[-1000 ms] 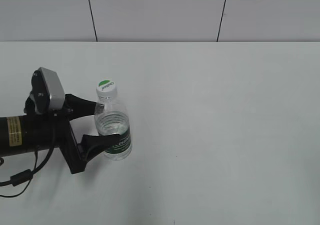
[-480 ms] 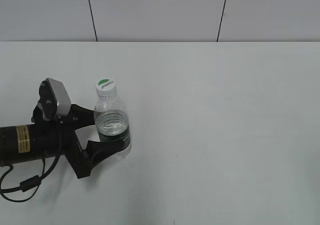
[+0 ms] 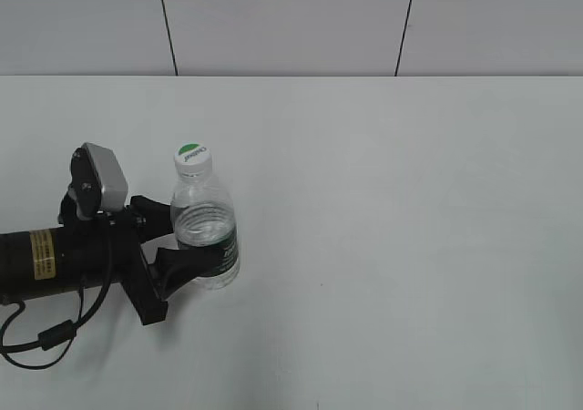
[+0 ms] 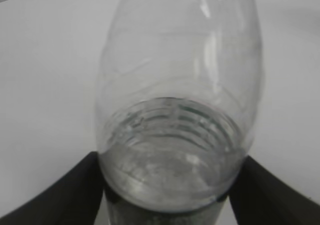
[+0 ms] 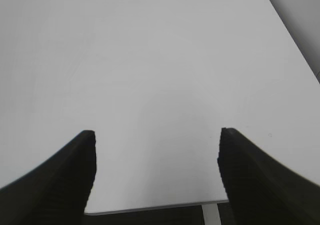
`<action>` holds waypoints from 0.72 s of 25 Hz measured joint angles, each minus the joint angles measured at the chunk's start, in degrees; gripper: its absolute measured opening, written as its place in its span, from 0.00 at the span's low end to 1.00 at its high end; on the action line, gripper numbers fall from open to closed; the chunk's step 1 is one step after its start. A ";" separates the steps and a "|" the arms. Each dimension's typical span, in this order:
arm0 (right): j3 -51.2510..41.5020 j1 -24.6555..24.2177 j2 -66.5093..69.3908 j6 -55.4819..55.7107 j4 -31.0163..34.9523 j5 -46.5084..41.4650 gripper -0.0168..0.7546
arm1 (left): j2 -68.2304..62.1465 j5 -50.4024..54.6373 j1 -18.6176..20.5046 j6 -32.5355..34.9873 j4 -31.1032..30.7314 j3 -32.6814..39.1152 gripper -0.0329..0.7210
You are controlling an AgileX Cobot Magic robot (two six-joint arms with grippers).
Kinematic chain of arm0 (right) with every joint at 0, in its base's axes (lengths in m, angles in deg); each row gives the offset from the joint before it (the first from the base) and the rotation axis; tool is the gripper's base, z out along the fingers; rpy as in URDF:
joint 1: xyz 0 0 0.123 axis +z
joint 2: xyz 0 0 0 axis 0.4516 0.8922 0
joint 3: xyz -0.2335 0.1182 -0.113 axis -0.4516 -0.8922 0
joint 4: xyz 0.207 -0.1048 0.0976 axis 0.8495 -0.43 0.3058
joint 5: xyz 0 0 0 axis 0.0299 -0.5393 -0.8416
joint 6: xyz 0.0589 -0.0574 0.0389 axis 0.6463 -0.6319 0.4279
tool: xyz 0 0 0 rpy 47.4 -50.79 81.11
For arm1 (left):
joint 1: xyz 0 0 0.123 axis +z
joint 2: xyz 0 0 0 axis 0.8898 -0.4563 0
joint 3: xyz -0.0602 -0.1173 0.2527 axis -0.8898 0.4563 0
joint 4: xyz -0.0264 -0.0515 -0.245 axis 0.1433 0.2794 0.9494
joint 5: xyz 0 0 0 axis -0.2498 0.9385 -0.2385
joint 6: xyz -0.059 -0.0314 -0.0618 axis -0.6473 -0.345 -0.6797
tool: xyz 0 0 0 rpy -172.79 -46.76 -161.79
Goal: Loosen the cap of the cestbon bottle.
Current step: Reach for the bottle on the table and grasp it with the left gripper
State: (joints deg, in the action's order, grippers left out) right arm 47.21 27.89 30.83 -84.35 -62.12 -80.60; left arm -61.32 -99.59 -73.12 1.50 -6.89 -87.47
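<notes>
Now, bottle: the small clear bottle [image 3: 206, 232] stood upright on the white surface [image 3: 392, 210], toward its left side, with water filling roughly its lower half and a dark green label band round its lower body.
Cap: the white cap [image 3: 193, 158] with its green half-circle sat on the neck, uppermost and free of anything touching it.
Left tool: the left tool [image 3: 178, 240] was closed round the bottle's body at about label height, one finger on each side; the left wrist view showed both dark fingers [image 4: 75, 195] pressed against the bottle [image 4: 180, 110].
Right tool: the right tool [image 5: 155, 170] hung spread wide over bare surface, holding nothing, and was out of sight in the exterior view.
Weight: light, I judged, being small and only part full.
Stiffness: thin plastic walls looked likely to dent under a hard squeeze; the ribbed shoulders seemed firmer.
Slipperiness: smooth plastic could turn in the grip once the cap was twisted.
Where to hold: the body low down, as it was, for steadiness; the cap by its rim, from above, with the free tool.
</notes>
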 joint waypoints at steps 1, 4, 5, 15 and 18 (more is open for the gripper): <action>0.00 0.00 0.00 0.00 0.00 0.00 0.78 | 0.00 0.00 0.00 0.00 -0.10 0.00 0.59; 0.00 0.00 0.00 0.00 0.00 0.00 0.78 | 0.00 0.00 0.00 0.00 -0.30 0.00 0.55; 0.00 0.00 0.00 0.00 0.31 0.00 0.78 | 0.00 0.00 0.00 0.00 -0.45 0.00 0.55; 0.24 0.00 0.00 0.00 0.38 0.00 0.78 | 0.00 -0.36 0.00 0.00 -6.87 -0.02 0.54; 1.45 0.00 3.53 0.05 0.38 0.00 0.78 | 0.00 -0.41 0.00 0.00 -7.79 -0.02 0.54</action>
State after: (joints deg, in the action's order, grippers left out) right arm 48.65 27.89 34.35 -84.31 -61.74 -80.60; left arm -61.32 -100.00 -73.12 1.50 -14.68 -87.49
